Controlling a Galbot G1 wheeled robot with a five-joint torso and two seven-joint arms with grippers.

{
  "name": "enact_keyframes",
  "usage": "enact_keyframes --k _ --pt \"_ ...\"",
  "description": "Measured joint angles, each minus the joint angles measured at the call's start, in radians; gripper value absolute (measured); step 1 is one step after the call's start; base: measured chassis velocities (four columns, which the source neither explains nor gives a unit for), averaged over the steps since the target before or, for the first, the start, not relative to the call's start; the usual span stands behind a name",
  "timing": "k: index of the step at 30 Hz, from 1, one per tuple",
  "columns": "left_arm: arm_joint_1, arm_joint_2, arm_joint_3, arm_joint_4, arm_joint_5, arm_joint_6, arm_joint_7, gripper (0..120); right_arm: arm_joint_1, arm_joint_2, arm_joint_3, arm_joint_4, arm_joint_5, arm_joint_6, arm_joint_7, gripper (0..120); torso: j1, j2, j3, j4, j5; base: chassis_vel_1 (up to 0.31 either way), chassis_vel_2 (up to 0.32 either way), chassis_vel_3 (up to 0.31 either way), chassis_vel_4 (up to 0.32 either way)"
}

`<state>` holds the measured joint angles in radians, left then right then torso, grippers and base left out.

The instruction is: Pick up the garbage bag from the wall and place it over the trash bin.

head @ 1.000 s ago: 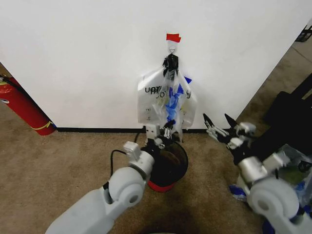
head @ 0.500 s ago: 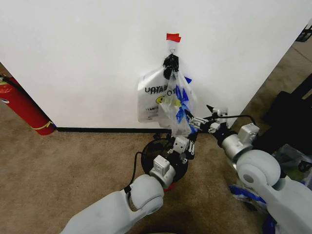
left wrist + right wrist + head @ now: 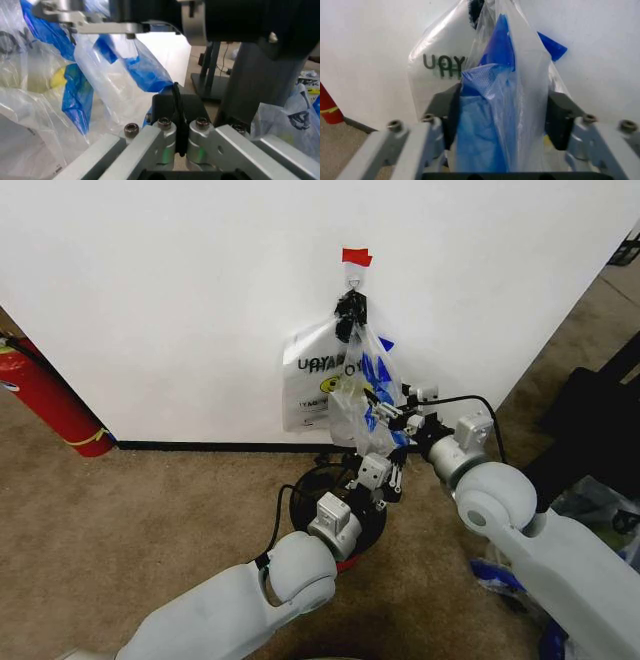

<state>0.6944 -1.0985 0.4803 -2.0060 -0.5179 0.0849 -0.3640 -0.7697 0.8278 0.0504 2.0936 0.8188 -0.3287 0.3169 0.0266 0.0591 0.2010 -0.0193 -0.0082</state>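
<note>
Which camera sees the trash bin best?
The head view. It looks down on the trash bin on the carpet under the hanging garbage bag, partly hidden by the left gripper. The wrist views face the bag's plastic, so they give nothing of the bin.

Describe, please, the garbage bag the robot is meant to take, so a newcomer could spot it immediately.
On the white wall, below a bit of red tape, bags hang bunched from a hook. The garbage bag is the front one, thin, translucent, with blue edges; the whitish bag behind it has a yellow face.

Left pincer reached forward, fingers pressed together, right pincer raised, fingers half open
</note>
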Motion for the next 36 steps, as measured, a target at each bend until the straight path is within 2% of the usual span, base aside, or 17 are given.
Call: enact_keyframes --k 8,13,18,19,24,26,29,32,36 --pt "-0.006 0.006 -0.004 -0.009 -0.016 0.019 -0.011 0 -0.028 0.000 0.022 0.005 -0.024 0.014 0.002 16 0.000 0.000 0.000 -0.0001 0.0001 0.000 0.000 0.000 0.000" --pt "-0.010 0.016 -0.009 -0.024 -0.033 0.027 -0.014 13 -0.043 0.011 0.031 0.003 -0.026 0.027 0.005 0 0.000 0.000 0.000 0.0000 0.0003 0.000 0.000 0.000 0.000" --pt "-0.013 0.039 -0.023 -0.055 -0.066 0.028 -0.007 34 -0.049 0.043 0.049 -0.024 -0.021 0.059 0.013 0 0.000 0.000 0.000 0.0000 0.0002 0.000 0.000 0.000 0.000" --pt "-0.013 0.039 -0.023 -0.055 -0.066 0.028 -0.007 34 -0.049 0.043 0.049 -0.024 -0.021 0.059 0.013 0 0.000 0.000 0.000 0.0000 0.0002 0.000 0.000 0.000 0.000" --pt "0.008 0.089 -0.056 -0.114 -0.113 0.028 0.019 52 -0.072 0.077 0.087 -0.048 -0.006 0.094 0.007 0 0.000 0.000 0.000 0.0000 0.0000 0.000 0.000 0.000 0.000" --pt "0.011 0.095 -0.060 -0.123 -0.120 0.028 0.023 54 -0.074 0.081 0.092 -0.051 -0.005 0.098 0.004 0 0.000 0.000 0.000 0.0000 0.0001 0.000 0.000 0.000 0.000" --pt "0.038 0.144 -0.103 -0.204 -0.194 0.025 0.031 73 -0.094 0.107 0.131 -0.075 0.031 0.144 -0.027 0 0.000 0.000 0.000 0.0003 0.0002 0.000 0.000 0.000 0.000" --pt "0.055 0.177 -0.158 -0.261 -0.256 0.011 0.019 83 -0.143 0.117 0.195 -0.085 0.118 0.207 -0.099 0 0.000 0.000 0.000 0.0001 0.0001 0.000 0.000 0.000 0.000" --pt "0.044 0.172 -0.202 -0.254 -0.315 0.005 -0.013 97 -0.180 0.128 0.240 -0.098 0.209 0.277 -0.170 0 0.000 0.000 0.000 -0.0001 0.0001 0.000 0.000 0.000 0.000"
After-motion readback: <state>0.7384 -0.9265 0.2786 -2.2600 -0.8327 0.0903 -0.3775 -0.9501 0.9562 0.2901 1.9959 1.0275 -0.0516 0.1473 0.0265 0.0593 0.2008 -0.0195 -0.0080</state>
